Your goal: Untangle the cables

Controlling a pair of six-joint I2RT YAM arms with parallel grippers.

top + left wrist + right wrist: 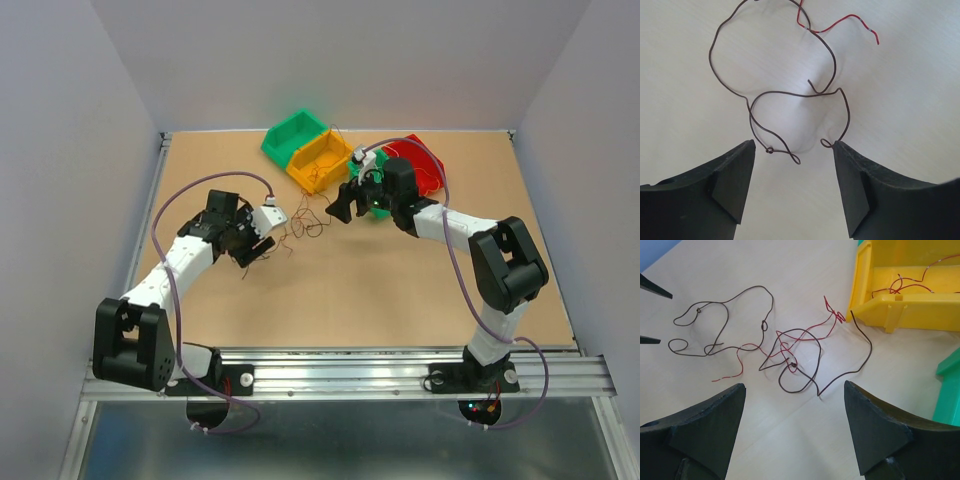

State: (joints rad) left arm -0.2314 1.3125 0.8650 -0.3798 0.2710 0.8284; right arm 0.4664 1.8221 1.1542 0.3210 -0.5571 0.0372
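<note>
The tan table (400, 300) carried a green bin (285, 140), a yellow bin (298, 170) and a red bin (425, 158) toward its far edge. The left claw (793, 145) and right claw (794, 385) each stood with jaws apart, gripping nothing. The cables (790, 355) lay flat on the table between them, near the yellow bin: thin dark brown wire (830, 60) in loose curly loops, crossed by finer red wire (840, 22).

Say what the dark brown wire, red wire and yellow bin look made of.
Dark brown wire: likely a thin metal core in matte insulation; it holds kinked loops. Red wire: the same, in a red plastic-looking sheath, with a pale patch near its end. Yellow bin: moulded hard plastic, smooth, slightly shiny.
</note>
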